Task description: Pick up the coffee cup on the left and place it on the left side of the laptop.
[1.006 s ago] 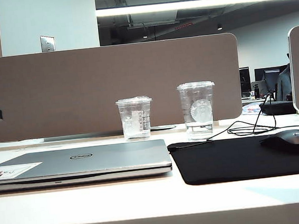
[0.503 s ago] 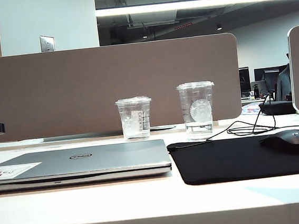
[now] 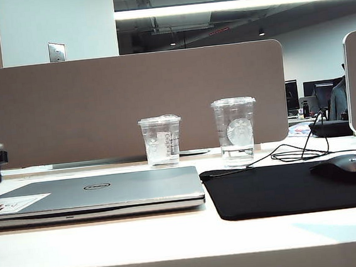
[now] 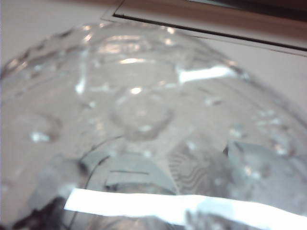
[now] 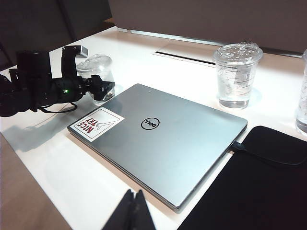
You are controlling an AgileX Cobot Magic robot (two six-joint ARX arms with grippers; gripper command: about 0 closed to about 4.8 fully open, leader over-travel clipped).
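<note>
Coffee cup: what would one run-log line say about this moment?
coffee cup: upright, left of laptop | left gripper: around cup, grip unclear | right gripper: shut, near laptop

Three cameras, one low and level, two riding on the wrists.

We look from the near edge, almost level with the surface (image 3: 175, 235), facing the divider across the laptop (image 3: 95, 195). Our left wrist view presses against the coffee cup (image 4: 144, 120). Our right wrist view looks down from higher, sharing the laptop (image 5: 163, 139) and cup (image 5: 96, 76).
</note>
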